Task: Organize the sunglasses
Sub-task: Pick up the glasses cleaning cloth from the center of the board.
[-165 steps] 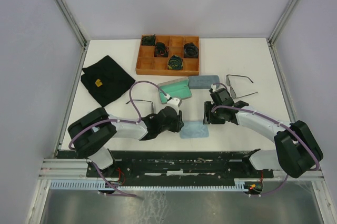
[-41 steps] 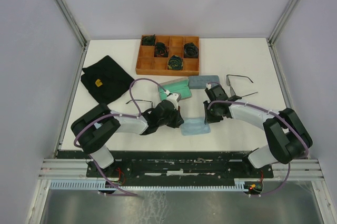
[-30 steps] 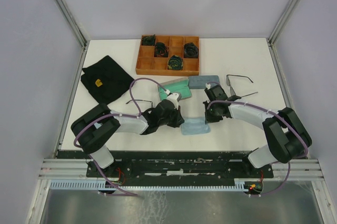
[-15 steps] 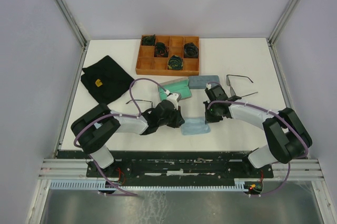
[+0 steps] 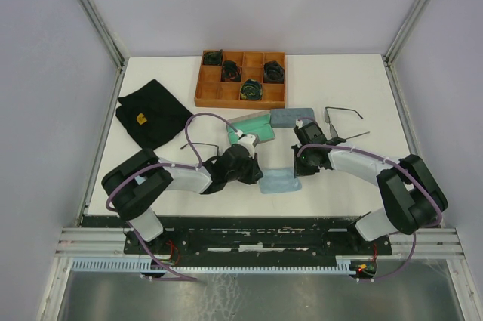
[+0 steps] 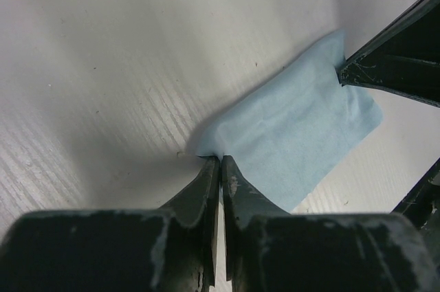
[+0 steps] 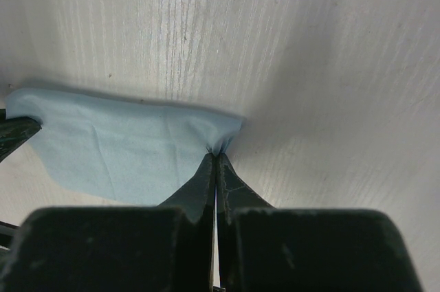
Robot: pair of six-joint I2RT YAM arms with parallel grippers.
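We are seeing almost no movement over the last second. The left gripper (image 6: 220, 163) is staying at the left corner of the blue cloth (image 6: 292, 144), with its fingers nearly together and pinching that corner. The right gripper (image 7: 215, 156) is staying fully closed on the right corner, which is puckering. Compared with some seconds ago, the right arm is folding closer and the cloth is lying slightly nearer the cases.

We are judging that both arms are busy with the cloth only. The left pair of sunglasses (image 5: 195, 145), just left of the cloth, and the right pair (image 5: 333, 118), right and behind it, are waiting uncased.

We are counting:
- one black fabric (image 5: 151, 115), far left of the cloth
- two pairs of sunglasses
- one wooden tray (image 5: 226, 103) behind the cloth, holding four green bundles (image 5: 251, 88)
- two cases just behind the cloth, the green case (image 5: 255, 126) and the grey case (image 5: 291, 117)
- one blue cloth
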